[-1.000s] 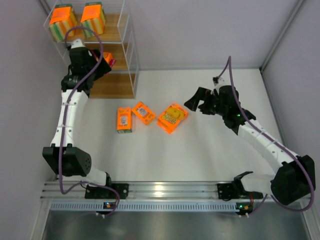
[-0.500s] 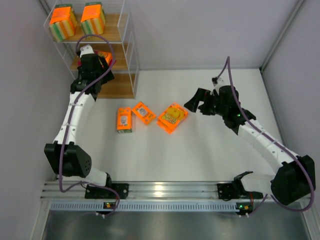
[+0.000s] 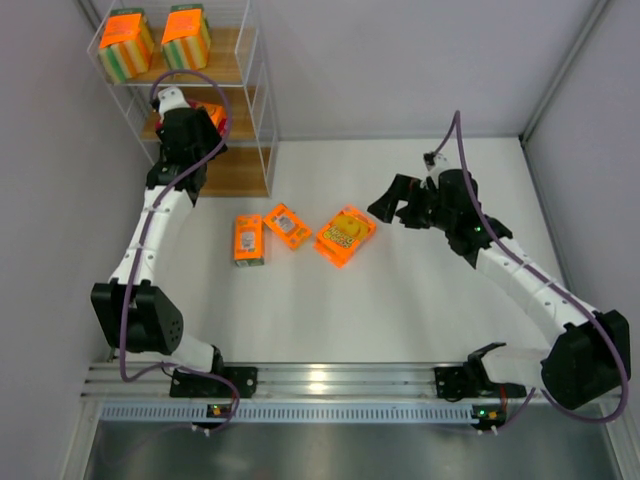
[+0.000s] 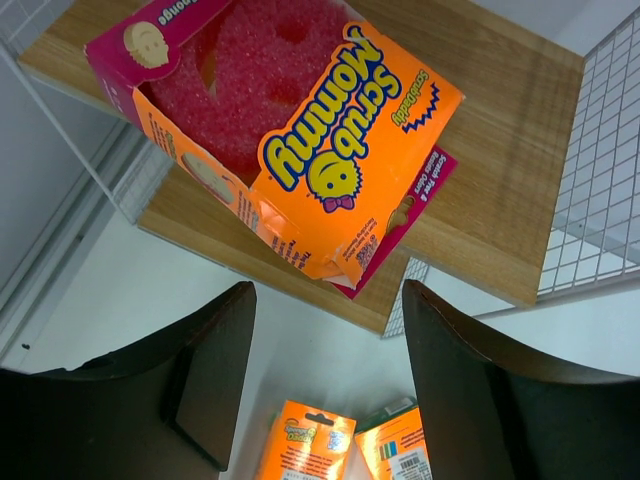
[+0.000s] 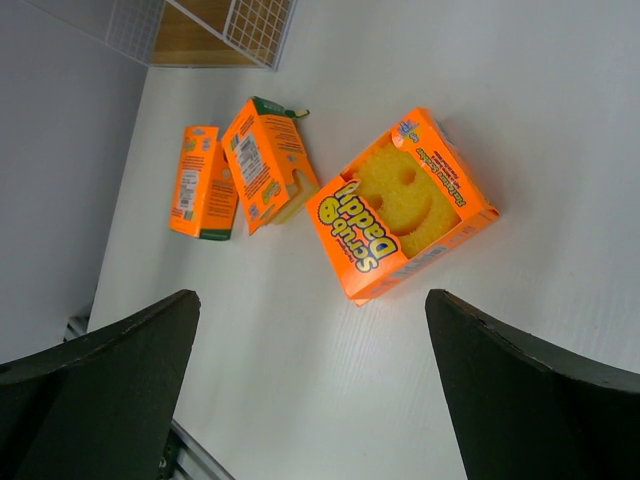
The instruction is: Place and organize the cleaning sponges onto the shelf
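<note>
**Red Sponge Pack Lies on the Middle Board**

The left gripper [image 4: 325, 297] is up at the shelf [image 4: 500, 170]. Its jaws are apart and hold nothing. The red sponge pack [image 4: 290, 110] lies just past them on the middle board. Two striped packs [image 3: 125, 42] stand on the top board. The right gripper [image 5: 310, 297] hangs wide open over the table [image 3: 400, 320], above the yellow sponge pack [image 5: 400, 205]. Two small orange packs [image 5: 268, 165] lie beside it.

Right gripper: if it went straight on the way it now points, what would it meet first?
Most likely the yellow sponge pack lying ahead of the right gripper; depth is unclear, so it could meet the table just short of it.
</note>
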{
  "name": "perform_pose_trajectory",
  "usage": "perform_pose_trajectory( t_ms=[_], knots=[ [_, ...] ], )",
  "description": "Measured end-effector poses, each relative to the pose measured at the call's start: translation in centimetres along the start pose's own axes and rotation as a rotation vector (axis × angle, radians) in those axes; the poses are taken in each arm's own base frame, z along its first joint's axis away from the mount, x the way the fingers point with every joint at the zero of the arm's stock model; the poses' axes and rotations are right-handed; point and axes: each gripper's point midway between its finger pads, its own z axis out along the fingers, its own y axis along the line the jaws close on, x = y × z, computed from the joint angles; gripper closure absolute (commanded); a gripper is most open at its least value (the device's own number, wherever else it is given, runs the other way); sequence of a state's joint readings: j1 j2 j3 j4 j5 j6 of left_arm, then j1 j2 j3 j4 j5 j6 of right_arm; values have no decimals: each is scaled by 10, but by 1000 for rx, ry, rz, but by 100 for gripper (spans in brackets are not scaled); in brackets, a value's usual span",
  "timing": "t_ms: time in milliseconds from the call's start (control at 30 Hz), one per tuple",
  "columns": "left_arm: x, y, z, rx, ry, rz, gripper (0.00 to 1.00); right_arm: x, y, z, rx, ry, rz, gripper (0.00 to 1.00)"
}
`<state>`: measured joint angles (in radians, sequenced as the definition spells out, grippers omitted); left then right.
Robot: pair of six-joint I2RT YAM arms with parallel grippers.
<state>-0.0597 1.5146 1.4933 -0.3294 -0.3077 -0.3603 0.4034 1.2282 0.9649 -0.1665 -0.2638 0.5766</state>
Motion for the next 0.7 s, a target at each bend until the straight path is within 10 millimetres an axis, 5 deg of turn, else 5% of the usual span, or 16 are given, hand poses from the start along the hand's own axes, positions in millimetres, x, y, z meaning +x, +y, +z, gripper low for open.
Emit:
perform_pose_trajectory(
  t_ms=[700],
  knots=[
    [6, 27, 25, -125, -37, 49, 33, 2, -2, 3, 3, 10, 4, 1]
  ],
)
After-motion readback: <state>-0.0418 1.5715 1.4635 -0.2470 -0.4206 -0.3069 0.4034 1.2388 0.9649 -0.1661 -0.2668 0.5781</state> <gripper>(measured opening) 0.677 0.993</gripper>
